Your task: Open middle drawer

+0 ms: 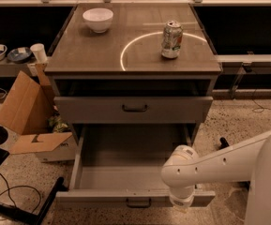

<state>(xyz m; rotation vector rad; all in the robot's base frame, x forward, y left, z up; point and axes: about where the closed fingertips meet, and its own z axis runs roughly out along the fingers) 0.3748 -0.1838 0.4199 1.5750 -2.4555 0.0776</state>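
The middle drawer (125, 172) is probably rigid, heavy metal; grip its centre handle (138, 203). The claw (182, 207) sits at the front's right end, state indeterminable.

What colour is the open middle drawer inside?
Plain grey, camera view. Gripper hidden under the arm at the middle drawer front.

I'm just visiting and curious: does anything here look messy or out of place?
The can on the cabinet looks dented, and a cardboard box sprawls open on the floor beside it. The middle drawer stands pulled out; the arm's tool is at its front.
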